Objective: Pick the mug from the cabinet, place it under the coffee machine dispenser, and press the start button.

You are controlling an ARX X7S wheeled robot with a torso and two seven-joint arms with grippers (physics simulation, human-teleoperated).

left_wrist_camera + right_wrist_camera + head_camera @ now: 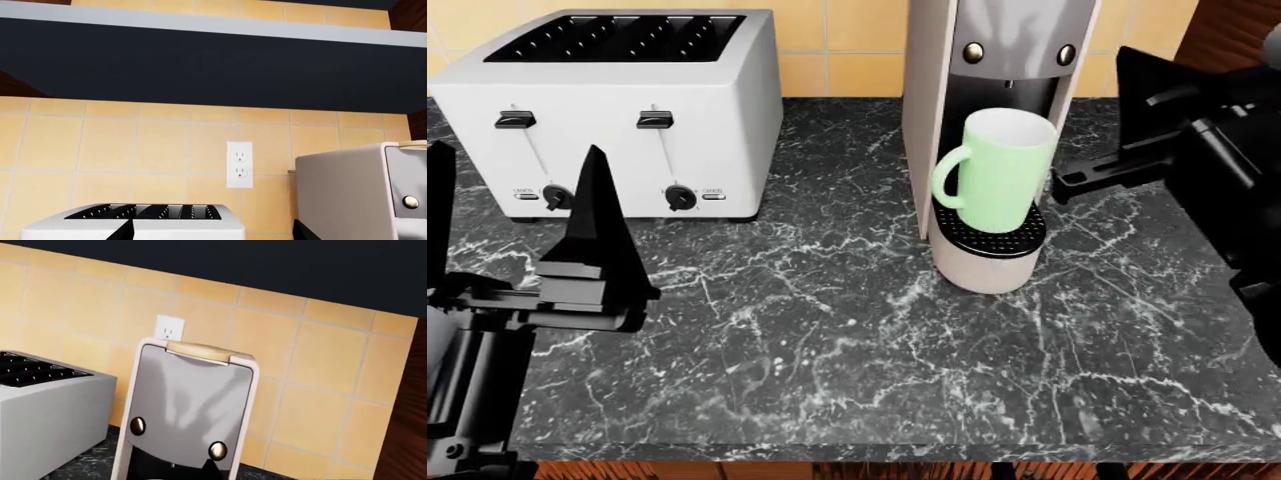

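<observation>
The mint-green mug [1001,170] stands upright on the round black drip tray [994,240] of the beige-grey coffee machine [928,120], under the dark dispenser recess [160,467], handle to the left. Two round brass buttons [137,425] [217,450] sit on the machine's front. My right gripper [1061,183] is shut and holds nothing. It points at the machine from the right, and its tip [212,469] shows just below the right-hand button. My left gripper [514,220] is open and empty, low in front of the toaster.
A white four-slot toaster [627,110] stands left of the machine on the dark marble counter [827,340]. A wall outlet [239,164] sits on the tiled backsplash. The upper cabinet's dark underside [200,65] hangs overhead. A wooden panel [407,415] is at the right.
</observation>
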